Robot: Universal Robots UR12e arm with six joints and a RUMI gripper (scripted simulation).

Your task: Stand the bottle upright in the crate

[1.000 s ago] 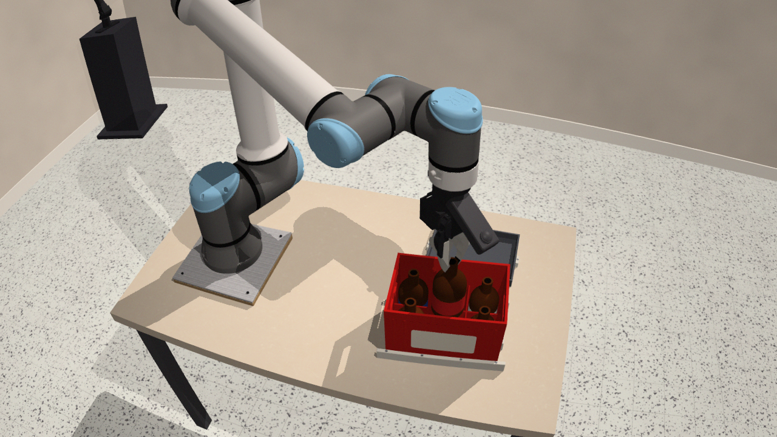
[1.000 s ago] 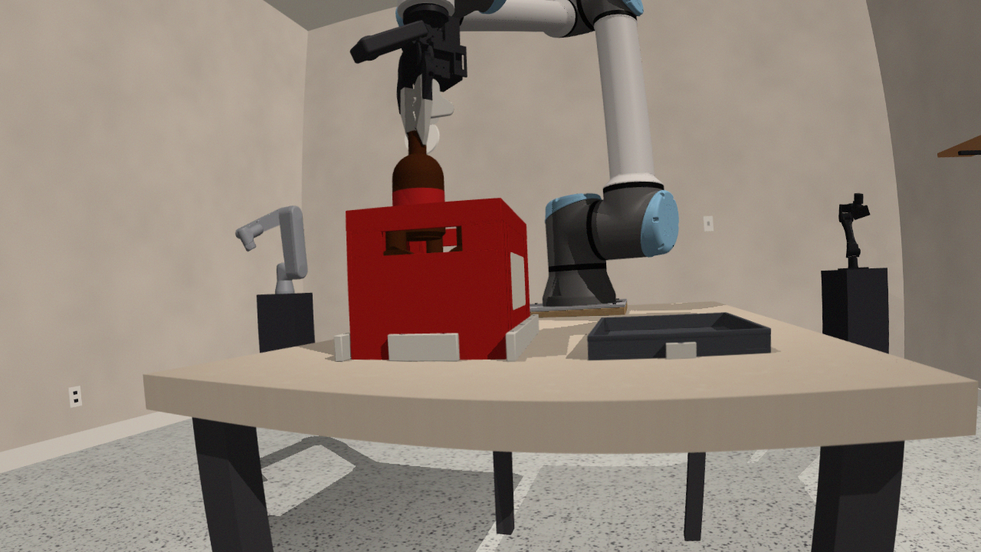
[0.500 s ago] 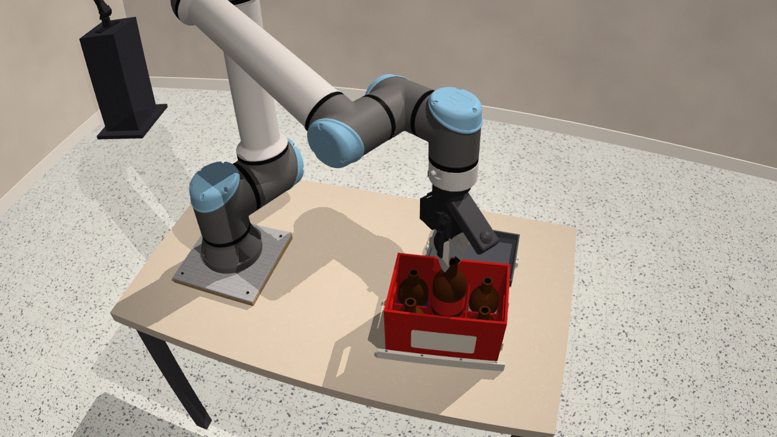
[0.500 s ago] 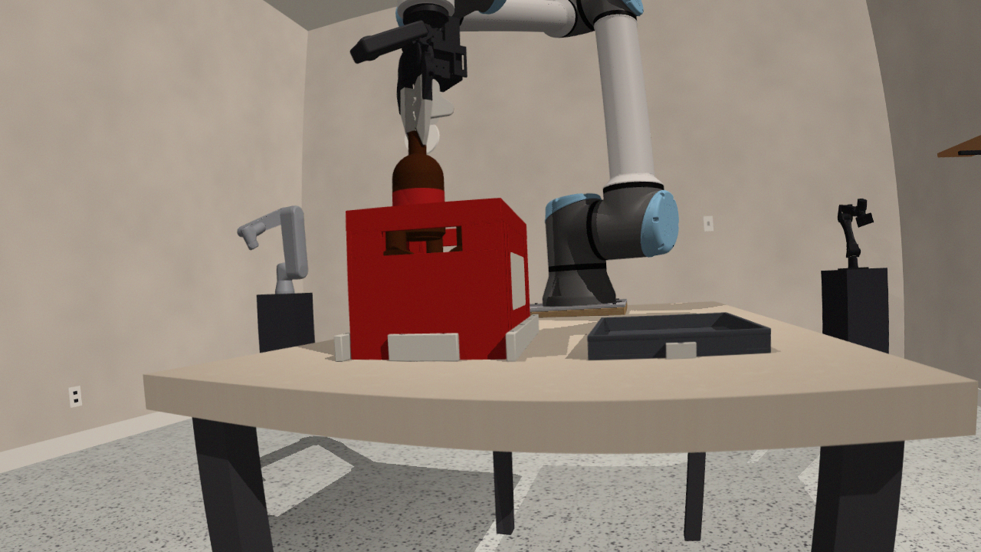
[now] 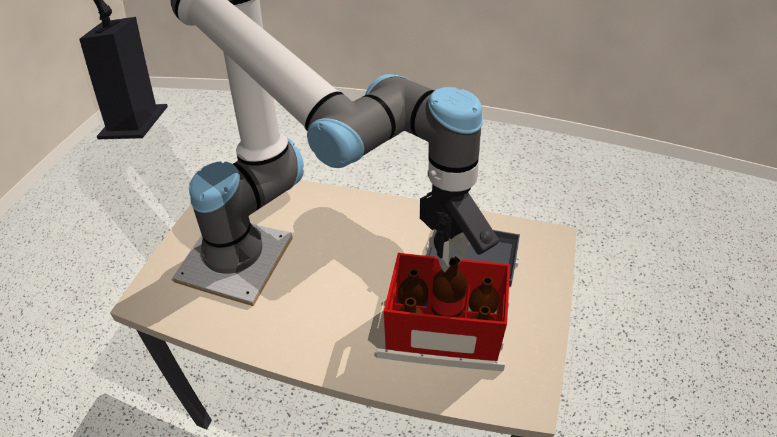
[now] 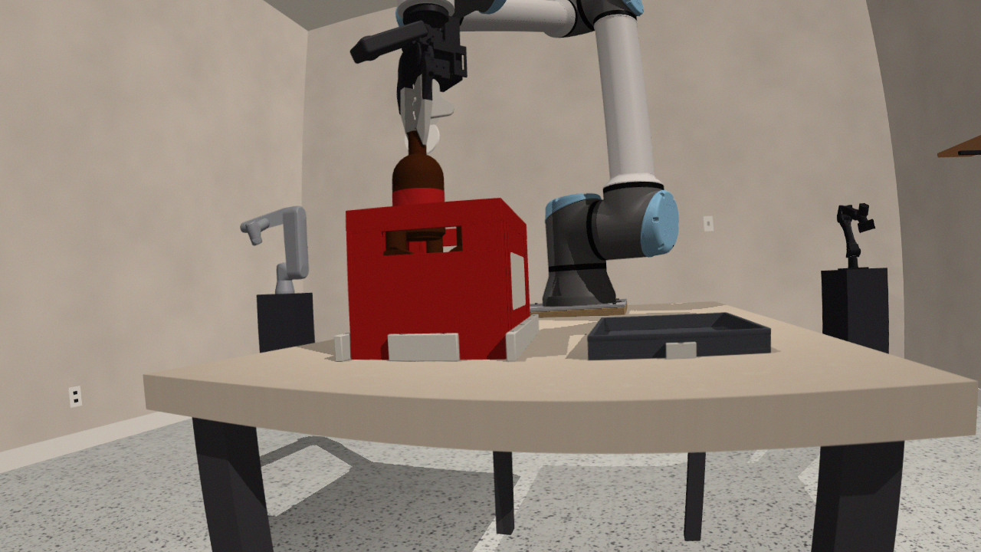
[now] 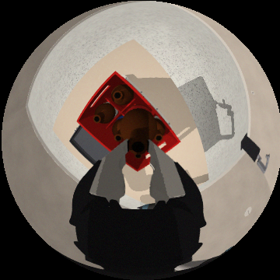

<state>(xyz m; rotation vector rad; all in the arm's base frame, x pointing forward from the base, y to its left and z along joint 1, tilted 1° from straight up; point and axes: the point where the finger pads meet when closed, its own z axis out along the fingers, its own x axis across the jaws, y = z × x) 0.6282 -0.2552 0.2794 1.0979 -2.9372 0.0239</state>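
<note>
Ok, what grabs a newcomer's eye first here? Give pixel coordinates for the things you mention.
Probably the bright red crate point(image 5: 445, 338) point(image 6: 424, 295) point(image 7: 89, 102) on the table, with brown bottles standing in it. Next, the red-banded bottle point(image 5: 450, 285) point(image 6: 418, 175) point(image 7: 137, 124) upright at the crate's middle, taller than the rest, its neck in the gripper point(image 5: 450, 265) point(image 6: 416, 137) point(image 7: 138, 140). Then the big arm with blue joint caps reaching over from its base plate point(image 5: 271, 255).

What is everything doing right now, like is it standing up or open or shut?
Gripper: shut on the held bottle's neck.
Held bottle: upright, partly down in the crate.
Crate: upright, open on top.
Tray: lying flat.
</note>
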